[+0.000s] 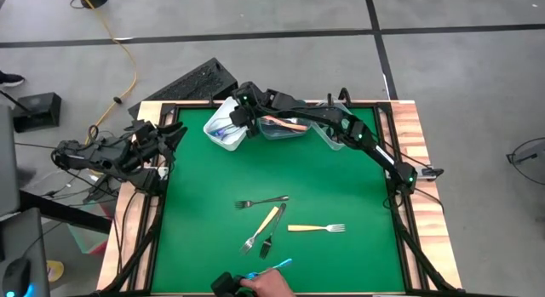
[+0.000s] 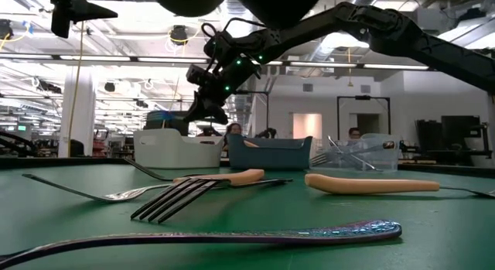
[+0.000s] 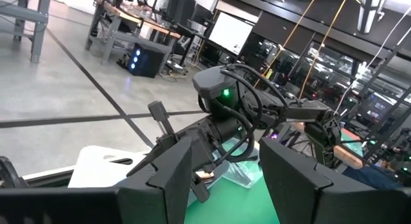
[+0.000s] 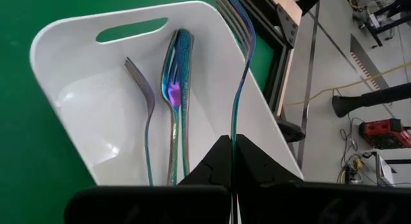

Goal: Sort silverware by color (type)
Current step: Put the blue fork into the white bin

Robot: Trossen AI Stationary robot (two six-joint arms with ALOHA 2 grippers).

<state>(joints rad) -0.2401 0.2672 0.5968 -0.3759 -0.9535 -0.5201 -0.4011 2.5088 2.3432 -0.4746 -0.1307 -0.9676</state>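
Grey concrete floor (image 1: 460, 84), black seams

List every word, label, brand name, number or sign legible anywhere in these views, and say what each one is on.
None can be read.
White bin, the iridescent blue forks in it, and the fork pinched in the right tool: no print visible.
Grey-blue bin, clear bin: no label visible.
Green table mat: unmarked.
Background monitor and shelves in the left wrist view: too blurred to read.
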